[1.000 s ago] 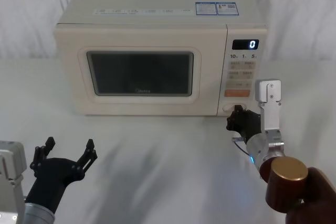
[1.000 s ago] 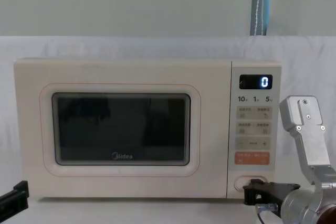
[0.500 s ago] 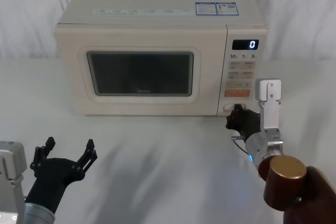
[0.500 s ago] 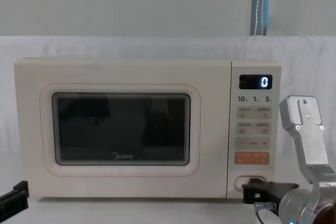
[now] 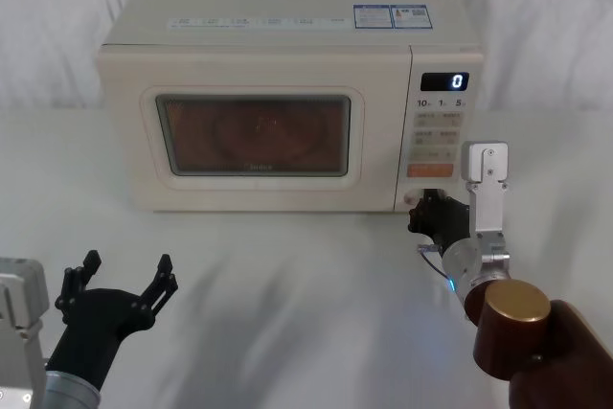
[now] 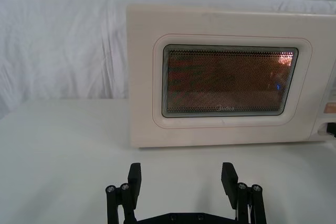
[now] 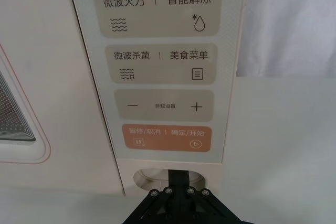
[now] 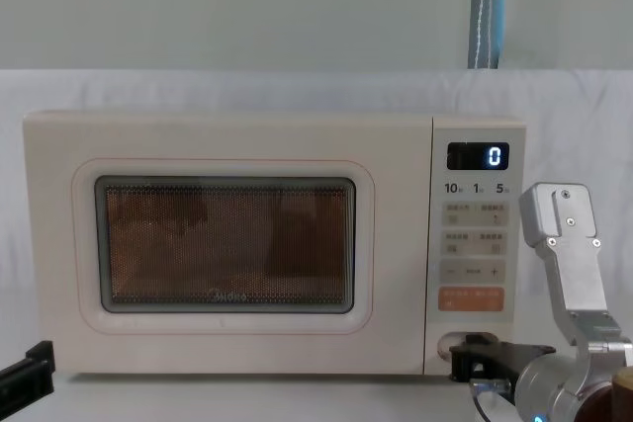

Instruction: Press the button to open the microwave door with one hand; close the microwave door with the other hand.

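right gripper (image 5: 422, 213) is jammed up against the button (image 7: 149, 178), down at the six o'clock end of the control panel (image 8: 473, 244) on the microwave (image 5: 287, 93). the right wrist view gets closest: black fingers pressed together into one narrow tip, sitting right in the oval recess under the orange key (image 7: 166, 138). chest view catches that tip from the side, touching the panel's lowest corner, with the display (image 8: 478, 156) reading 0 up at twelve o'clock on the panel.

the microwave door (image 5: 254, 131) looks flush with the body in the head view, and i can't make out a gap at its edge. the window (image 8: 225, 244) glows orange-brown in the chest view, lit from inside. the left wrist view adds the fine mesh across that glass and a bright spot near its far corner, detail the head view blurs.

left gripper (image 5: 123, 283) sits at about seven o'clock in the head view, well apart from the microwave, fingers spread wide on nothing. its wrist view shows both fingers (image 6: 135, 178) upright with bare white tablecloth (image 6: 63, 150) between them and the door.
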